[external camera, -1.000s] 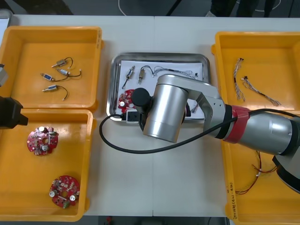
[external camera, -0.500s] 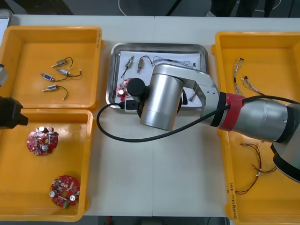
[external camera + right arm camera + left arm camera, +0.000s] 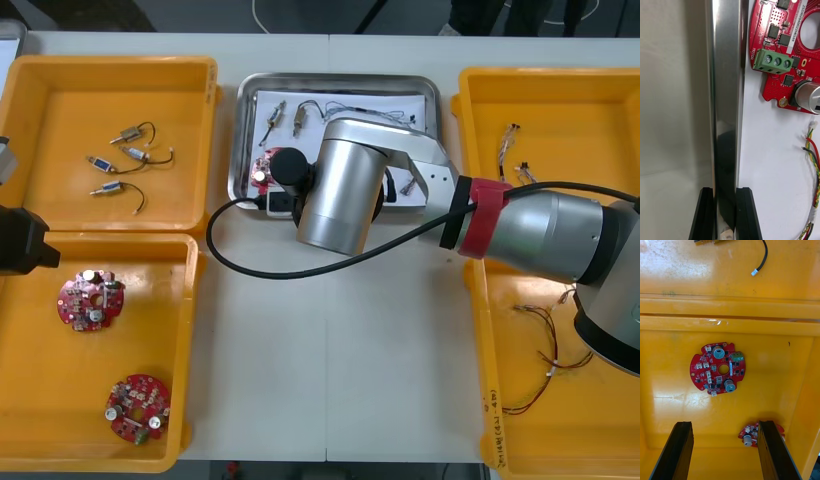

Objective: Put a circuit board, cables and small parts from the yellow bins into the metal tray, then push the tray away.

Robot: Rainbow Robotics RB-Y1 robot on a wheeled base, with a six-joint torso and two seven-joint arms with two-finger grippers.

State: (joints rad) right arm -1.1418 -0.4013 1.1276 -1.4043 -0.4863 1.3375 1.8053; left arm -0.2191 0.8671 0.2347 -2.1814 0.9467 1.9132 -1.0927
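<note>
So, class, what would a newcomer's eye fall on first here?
The silver right arm reaches across the table, the right fingers shut on the near rim of the tray. A red board lies inside. The left fingers hang open over two boards in a yellow bin.

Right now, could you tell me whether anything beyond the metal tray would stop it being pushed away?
Nothing visible does. The right end effector is shut on the metal tray at its near rim, and the table beyond its far rim lies bare to the edge. The yellow bins stand at its sides, not ahead.
</note>
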